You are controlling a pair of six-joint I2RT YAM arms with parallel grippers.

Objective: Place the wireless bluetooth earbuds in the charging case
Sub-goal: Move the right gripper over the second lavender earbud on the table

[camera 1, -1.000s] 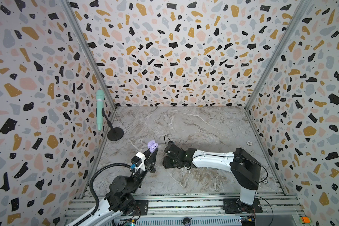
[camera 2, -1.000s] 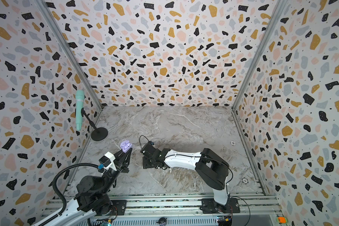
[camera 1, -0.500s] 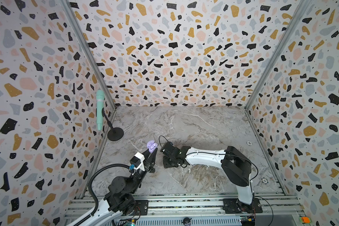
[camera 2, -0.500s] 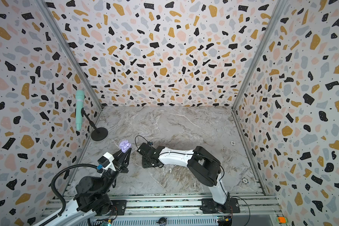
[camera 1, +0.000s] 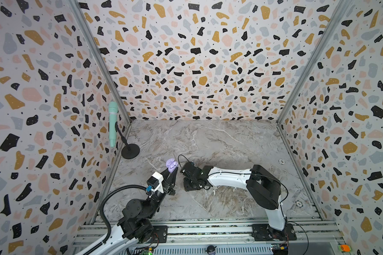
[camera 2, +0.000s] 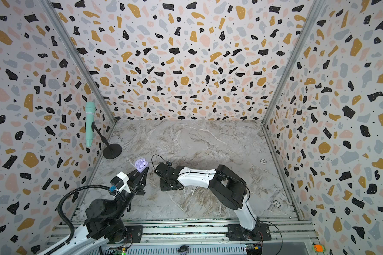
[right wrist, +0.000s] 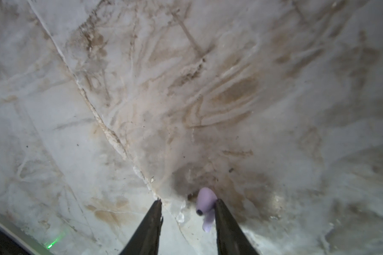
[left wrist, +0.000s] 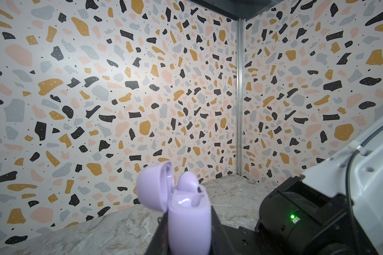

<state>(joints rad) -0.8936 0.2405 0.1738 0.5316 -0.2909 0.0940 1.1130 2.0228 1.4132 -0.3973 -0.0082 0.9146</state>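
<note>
Clamping the open lavender case, left jaws; right jaws apart, one against lavender earbud.

Left arm angled upward, left fingers clamped tight — right arm stretched low, right fingers apart, pointing downward.

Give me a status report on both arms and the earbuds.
Left gripper shut on open lavender case, one earbud seated. Right gripper open, straddling loose lavender earbud on the table. No obstruction seen.

Bright, even top views; right wrist view blurred.
</note>
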